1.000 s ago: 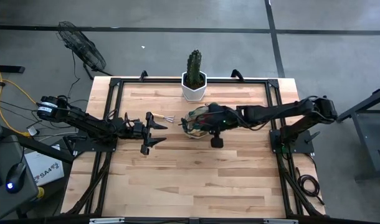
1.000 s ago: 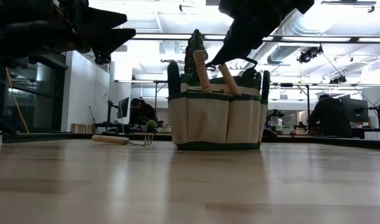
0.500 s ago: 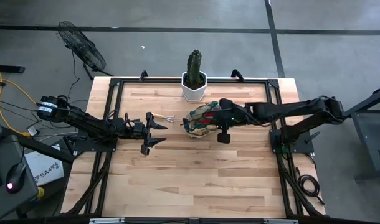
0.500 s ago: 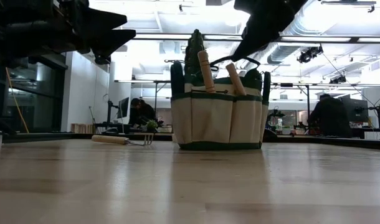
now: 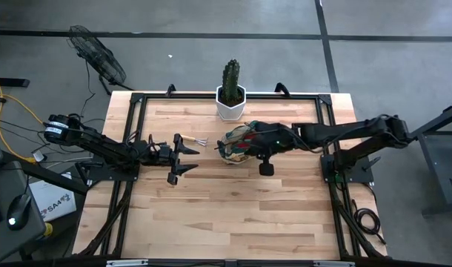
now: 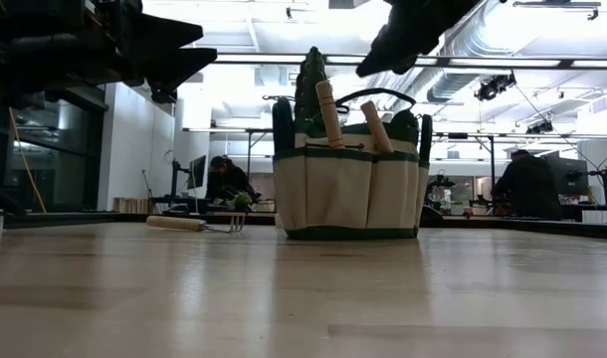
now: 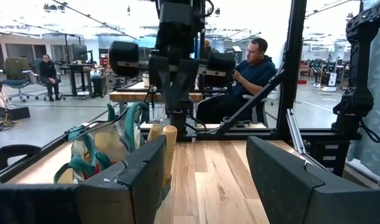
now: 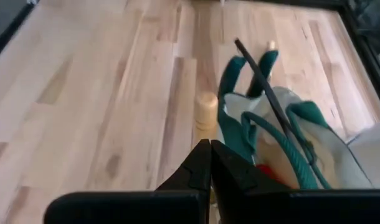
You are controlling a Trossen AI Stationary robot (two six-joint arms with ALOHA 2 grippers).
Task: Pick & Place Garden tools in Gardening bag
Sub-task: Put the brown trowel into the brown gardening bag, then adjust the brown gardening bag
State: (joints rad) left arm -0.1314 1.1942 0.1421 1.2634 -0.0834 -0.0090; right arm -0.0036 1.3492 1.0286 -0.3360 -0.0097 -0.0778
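A pale wooden table (image 5: 226, 200) in a black frame stands on a grey concrete floor, with a floor fan (image 5: 98, 55) beyond its far left corner. The low view looks into a bright workshop where people sit at benches. At the middle of the far edge stands a cactus (image 5: 231, 78) in a white hexagonal pot. Just in front of it, slightly right of centre, sits the gardening bag (image 6: 348, 184) — two wooden handles poke out of its top. The mini rake (image 5: 190, 140) lies flat on the wood to the bag's left, a little apart from it.

The left gripper (image 5: 183, 157) hovers high near the left edge, beside the rake, fingers spread and empty. The right gripper (image 8: 210, 167) reaches in from the right edge, poised above the bag — fingers pressed together, grasping nothing.
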